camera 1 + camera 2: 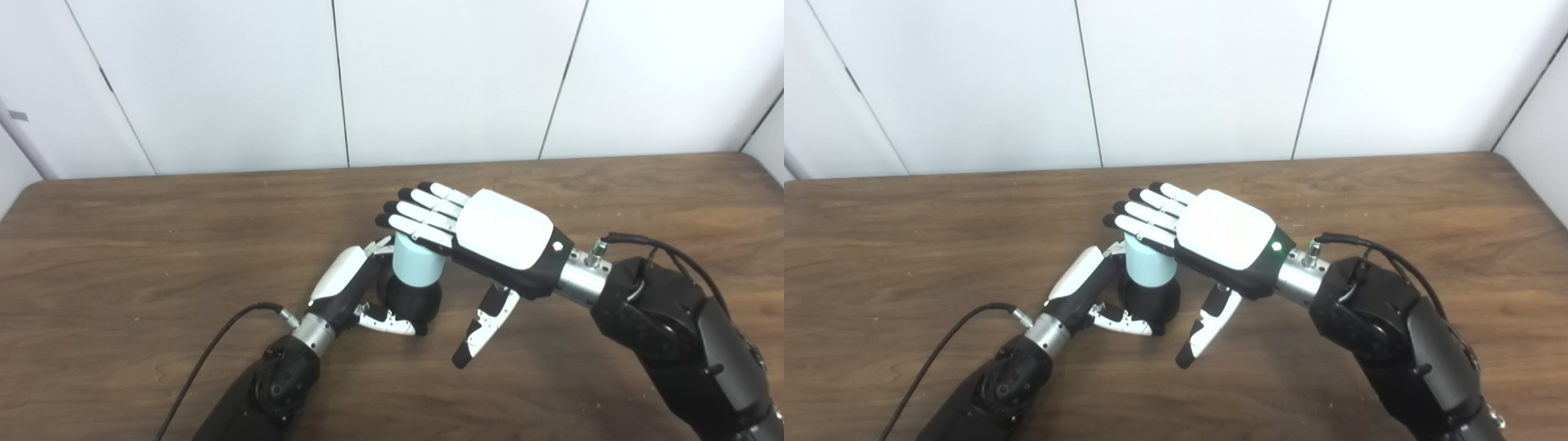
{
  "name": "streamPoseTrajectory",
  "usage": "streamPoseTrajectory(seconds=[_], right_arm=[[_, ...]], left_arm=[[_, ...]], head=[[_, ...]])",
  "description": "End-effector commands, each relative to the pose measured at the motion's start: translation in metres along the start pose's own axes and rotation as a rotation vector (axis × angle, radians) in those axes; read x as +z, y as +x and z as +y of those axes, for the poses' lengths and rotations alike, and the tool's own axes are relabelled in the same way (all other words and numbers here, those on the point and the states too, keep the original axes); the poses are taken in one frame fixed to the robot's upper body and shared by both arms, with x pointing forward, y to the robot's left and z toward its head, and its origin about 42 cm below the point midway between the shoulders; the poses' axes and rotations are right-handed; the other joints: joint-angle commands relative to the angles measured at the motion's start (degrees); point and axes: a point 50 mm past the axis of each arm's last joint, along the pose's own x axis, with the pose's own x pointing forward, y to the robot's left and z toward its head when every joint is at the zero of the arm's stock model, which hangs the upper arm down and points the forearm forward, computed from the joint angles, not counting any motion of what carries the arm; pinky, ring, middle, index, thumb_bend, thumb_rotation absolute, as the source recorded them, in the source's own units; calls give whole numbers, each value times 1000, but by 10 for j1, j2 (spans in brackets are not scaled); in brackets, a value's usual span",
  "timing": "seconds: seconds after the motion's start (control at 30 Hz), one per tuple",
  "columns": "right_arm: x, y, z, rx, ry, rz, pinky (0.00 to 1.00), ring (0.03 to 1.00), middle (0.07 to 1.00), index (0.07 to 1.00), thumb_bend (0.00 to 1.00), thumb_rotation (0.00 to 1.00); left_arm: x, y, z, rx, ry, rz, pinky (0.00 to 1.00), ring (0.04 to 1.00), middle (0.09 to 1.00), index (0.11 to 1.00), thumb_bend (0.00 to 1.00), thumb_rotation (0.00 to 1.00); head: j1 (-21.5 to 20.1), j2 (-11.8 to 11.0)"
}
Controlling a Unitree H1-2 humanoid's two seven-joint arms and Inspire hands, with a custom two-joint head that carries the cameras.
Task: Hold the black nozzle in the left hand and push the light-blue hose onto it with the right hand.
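The left hand [350, 283] is closed around the black nozzle [414, 301] on the worktop [122, 257]. The right hand [484, 236], fingers straight and side by side, lies flat on top of the light-blue hose [416, 263], which stands upright on the nozzle.

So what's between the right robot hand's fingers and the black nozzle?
The light-blue hose stands upright there: the right robot hand lays flat fingers on its top, and its lower end meets the black nozzle, gripped by the left robot hand. Both eye views show it.
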Motion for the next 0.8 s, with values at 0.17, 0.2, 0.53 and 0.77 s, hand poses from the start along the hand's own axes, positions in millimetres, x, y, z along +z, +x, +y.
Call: streamPoseTrajectory(seconds=[0.17, 0.2, 0.53, 0.77], right_arm=[[4, -4, 1, 44, -27, -38, 1000, 1000, 1000, 1000, 1000, 621], [4, -3, 1, 45, -29, -40, 1000, 1000, 1000, 1000, 1000, 621], [8, 0, 4, 46, -61, -84, 1000, 1000, 1000, 1000, 1000, 624], [6, 2, 6, 47, -112, -112, 1000, 1000, 1000, 1000, 1000, 628]], left_arm=[[-39, -58, -70, -213, -44, 202, 1000, 964, 813, 483, 503, 85], [-39, -58, -70, -213, -44, 202, 1000, 964, 812, 483, 503, 85], [-37, -58, -71, -214, -46, 204, 1000, 964, 813, 483, 503, 84], [-37, -59, -70, -212, -46, 203, 1000, 964, 813, 484, 503, 84]], head=[[-2, 0], [-2, 0], [-1, 1], [-1, 2]])
